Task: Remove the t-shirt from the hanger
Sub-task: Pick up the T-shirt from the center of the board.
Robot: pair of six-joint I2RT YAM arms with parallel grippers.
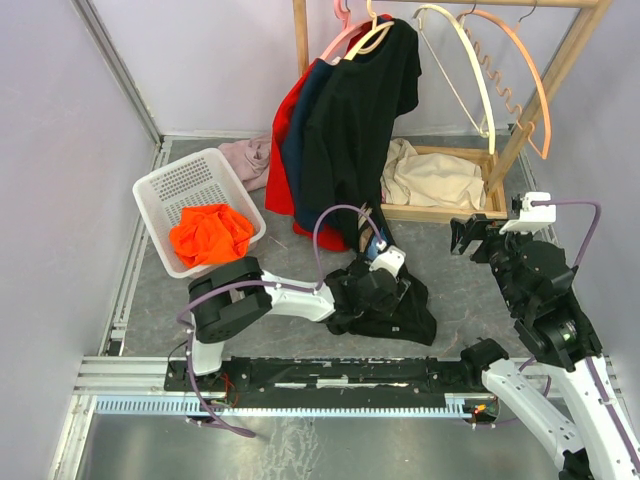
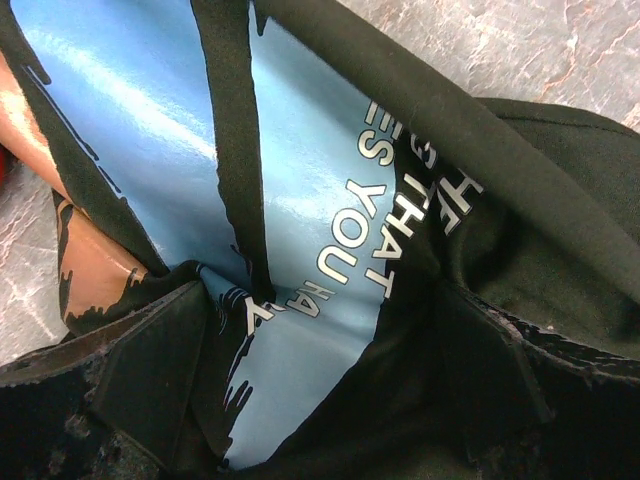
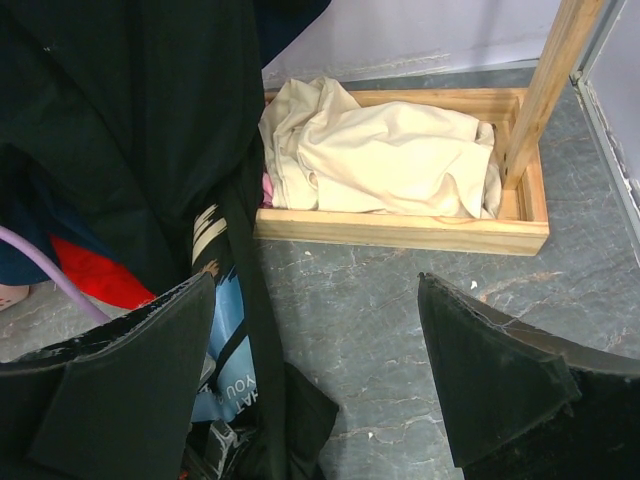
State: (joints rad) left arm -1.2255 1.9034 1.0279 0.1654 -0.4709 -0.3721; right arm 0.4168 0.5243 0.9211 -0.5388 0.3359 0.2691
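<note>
The black t-shirt [image 1: 355, 120] hangs from its hanger [image 1: 372, 36] on the rack [image 1: 300, 35]. Its hem is pooled on the bench [image 1: 150, 310] beside my left arm [image 1: 290, 298]. Open bench lies between that heap and the wooden tray [image 1: 445, 212], while the basket [image 1: 160, 188] crowds the left side. My left wrist view shows the blue print [image 2: 300, 200], with my left fingers [image 2: 150, 385] spread wide astride it. My right fingers [image 3: 490, 385] are apart over bare bench, short of the tray's near rim.
</note>
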